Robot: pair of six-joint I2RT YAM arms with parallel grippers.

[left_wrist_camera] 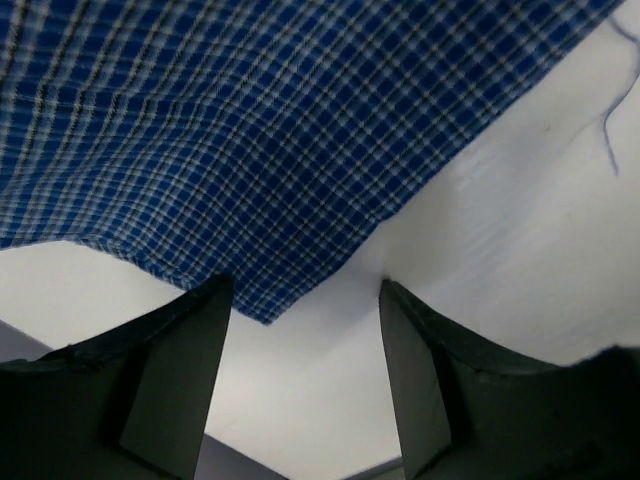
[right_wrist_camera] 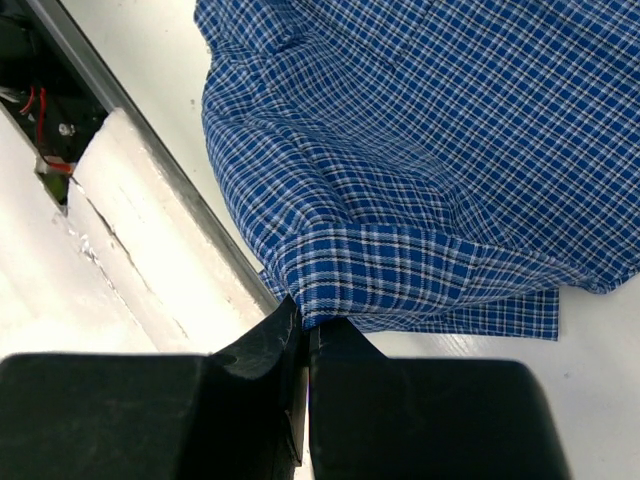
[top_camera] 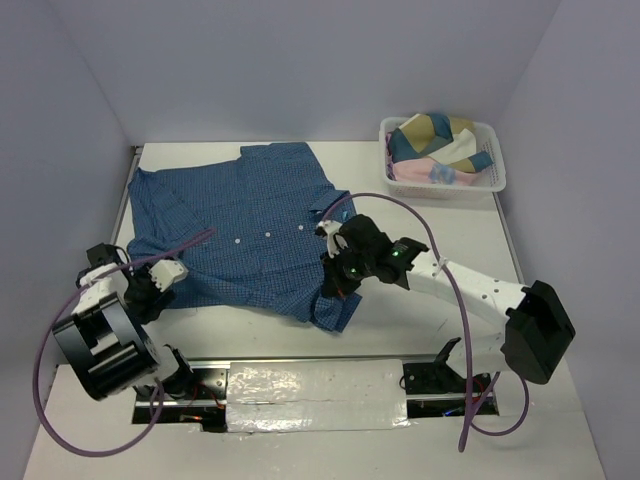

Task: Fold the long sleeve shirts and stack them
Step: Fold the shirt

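Shirt [top_camera: 240,215] lay largely unfolded as we pinched its edge with the right gripper [right_wrist_camera: 305,335], left gripper [left_wrist_camera: 303,300] spread; nothing stacked.

Overhead view wide; wrist views close, sharing shirt [top_camera: 240,230].

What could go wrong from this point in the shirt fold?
The right tool pinches only a thin fold of the blue checked shirt, so it may slip. The left tool is open, the corner free before it; a one-sided pull could skew the cloth. The purple cable passes over the shirt and might drag it.
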